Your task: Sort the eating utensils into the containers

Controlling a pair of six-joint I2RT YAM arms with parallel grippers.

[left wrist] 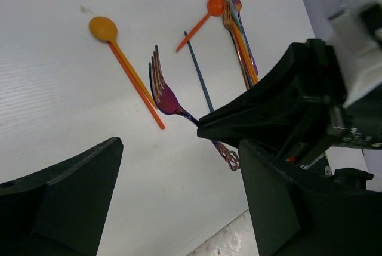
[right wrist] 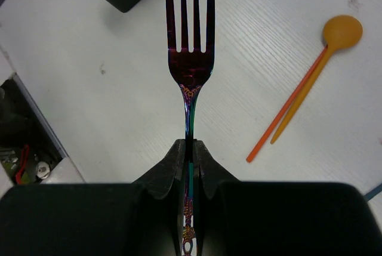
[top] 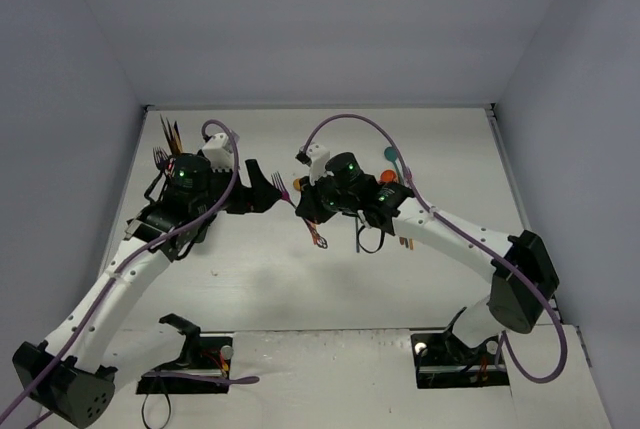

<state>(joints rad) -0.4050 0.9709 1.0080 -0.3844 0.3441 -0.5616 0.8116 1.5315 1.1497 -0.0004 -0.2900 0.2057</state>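
— Which step?
— Looks like a hand-over in mid-air: gripping the iridescent fork [right wrist: 190,59] by its handle in the right pincer [right wrist: 190,148], above the bench [right wrist: 89,89], tines aimed at the left pincer [top: 262,187], spread wide and empty
— And next?
— Probably closing the left on the tines or neck, then letting go with the right, then carrying over to the caddy [top: 158,181] at far left. Left to sort: orange spoon [left wrist: 102,27] and others lying loose

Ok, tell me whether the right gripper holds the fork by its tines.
No, the right gripper clamps the fork on its handle, with the tines pointing away from it.
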